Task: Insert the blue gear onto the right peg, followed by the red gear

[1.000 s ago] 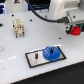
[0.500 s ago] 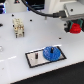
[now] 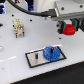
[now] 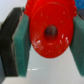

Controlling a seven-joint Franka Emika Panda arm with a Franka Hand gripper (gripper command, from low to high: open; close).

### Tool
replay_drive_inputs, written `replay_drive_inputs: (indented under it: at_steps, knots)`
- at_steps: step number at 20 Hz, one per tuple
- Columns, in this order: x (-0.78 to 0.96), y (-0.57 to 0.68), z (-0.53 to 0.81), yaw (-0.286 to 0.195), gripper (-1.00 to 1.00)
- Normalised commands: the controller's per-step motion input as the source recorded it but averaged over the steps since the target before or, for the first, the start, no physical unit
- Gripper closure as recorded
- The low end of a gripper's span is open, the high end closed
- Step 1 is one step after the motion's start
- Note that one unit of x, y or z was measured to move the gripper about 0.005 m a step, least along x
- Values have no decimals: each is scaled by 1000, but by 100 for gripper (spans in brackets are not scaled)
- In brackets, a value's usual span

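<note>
Midway through the job, the gripper (image 3: 68, 28) hung above the table at the exterior view's right, jaws closed partway on the red gear (image 4: 48, 30), a pad pressed to each side of its rim; the blue gear (image 3: 51, 53) sat on the grey plate (image 3: 34, 58), apparently already on its peg; carrying red across and down onto blue looked next.

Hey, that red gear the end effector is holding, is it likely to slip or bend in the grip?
The red gear looks like rigid moulded plastic, so it probably won't bend. Its glossy surface may be somewhat slippery, though the end effector pads press on both sides of it. It seems small and probably light.
</note>
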Motion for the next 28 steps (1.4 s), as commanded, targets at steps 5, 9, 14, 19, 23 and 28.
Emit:
replay_drive_inputs:
  at_steps: [5, 9, 14, 19, 23, 28]
  knots:
    - [544, -346, 57, 0, 100]
    - [482, -232, 20, 0, 100]
    - [362, -207, -10, 0, 100]
    - [230, -172, -94, 0, 100]
    - [116, -95, -139, 0, 100]
    - [144, -40, -185, 0, 100]
